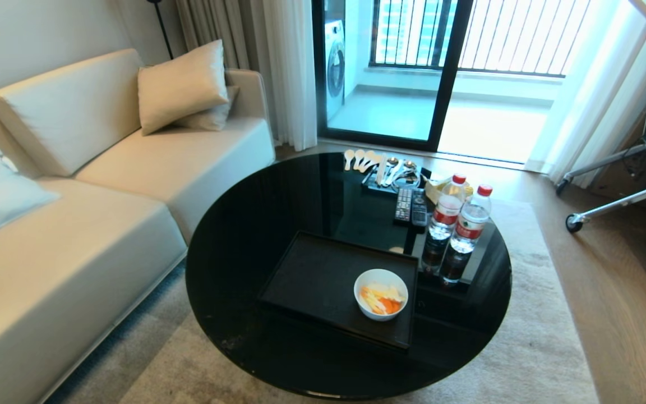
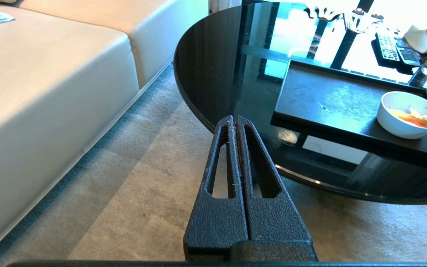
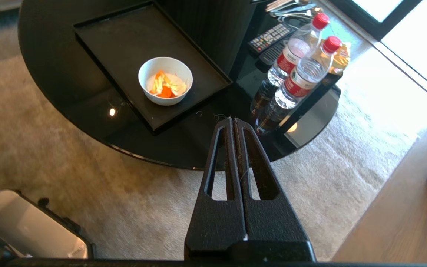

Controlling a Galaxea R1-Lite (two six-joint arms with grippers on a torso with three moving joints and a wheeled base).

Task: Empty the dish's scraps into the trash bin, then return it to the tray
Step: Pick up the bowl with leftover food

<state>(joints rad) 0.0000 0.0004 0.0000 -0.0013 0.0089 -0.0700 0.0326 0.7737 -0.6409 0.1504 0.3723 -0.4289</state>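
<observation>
Both grippers, left gripper [image 2: 235,122] and right gripper [image 3: 234,124], were closed, empty; the right should open before gripping the bowl [image 1: 381,294] by its rim, keeping scraps [image 1: 382,299] level.

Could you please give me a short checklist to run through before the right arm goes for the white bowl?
1. Small round white bowl upright on the flat matte black tray: ok.
2. Orange and pale yellow scraps in the bowl, none spilled on the tray: ok.
3. Right gripper ready to grasp: not ok, jaws shut, above the round black table's near edge, short of the bowl.
4. Two clear red-capped water bottles standing apart from the bowl, beside the tray: ok.
5. Left gripper out of the way: ok, shut, over the carpet beside the table.
6. Trash bin located: cannot tell, in no view.
</observation>
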